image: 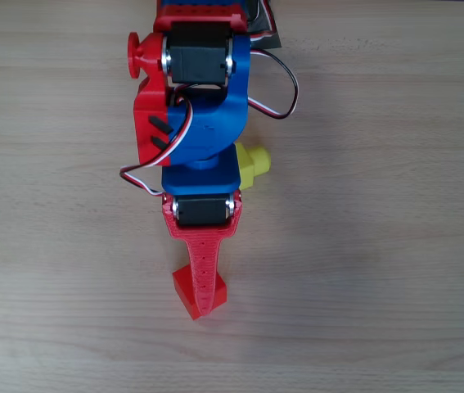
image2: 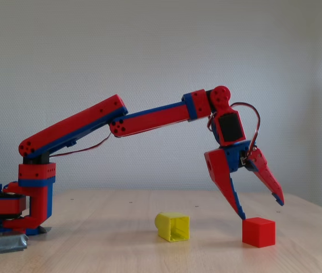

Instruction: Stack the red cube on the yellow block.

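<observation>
My arm (image2: 149, 118) extends from its base (image2: 13, 207) across the wooden worktop (image2: 121, 250), with the wrist bent downward. In the fixed view my fingers (image2: 260, 206) are spread open, one tip (image2: 241, 215) pointing down just above the left top edge of the red cube (image2: 258, 232), the other tip (image2: 279, 199) held higher and out to the right. No part of my fingers grips the cube; whether the lower tip touches it cannot be determined.

The red cube rests on the worktop. In the overhead view it (image: 199, 295) lies at the end of my long red finger (image: 203, 262), which covers part of its top face.

The yellow block (image2: 172, 226) lies on the worktop to the left of the red cube in the fixed view, apart from it, with its hollow end facing the camera. In the overhead view the yellow block (image: 254, 162) sits partly under my wrist, its round stud pointing to the right of the picture.

White, red and black cables (image: 277, 90) loop beside my wrist.
</observation>
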Controlling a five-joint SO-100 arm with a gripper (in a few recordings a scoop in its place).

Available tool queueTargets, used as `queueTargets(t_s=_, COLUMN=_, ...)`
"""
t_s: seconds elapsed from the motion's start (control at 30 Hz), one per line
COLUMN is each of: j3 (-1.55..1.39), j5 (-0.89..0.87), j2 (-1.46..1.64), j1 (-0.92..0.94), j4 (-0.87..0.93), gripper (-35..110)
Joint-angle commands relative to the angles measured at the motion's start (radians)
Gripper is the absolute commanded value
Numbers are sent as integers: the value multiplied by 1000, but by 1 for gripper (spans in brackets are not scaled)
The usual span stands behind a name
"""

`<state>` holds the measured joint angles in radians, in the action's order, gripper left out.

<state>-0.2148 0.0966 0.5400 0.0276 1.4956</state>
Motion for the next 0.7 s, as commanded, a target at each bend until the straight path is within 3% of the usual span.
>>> queueTargets(t_s=0.0, j3=38, j5=21, j2=35, j1=-5, j4=17, gripper=31)
queueTargets(t_s=0.67, j3=-106, j5=17, j2=161, j1=26, j4=2, gripper=31)
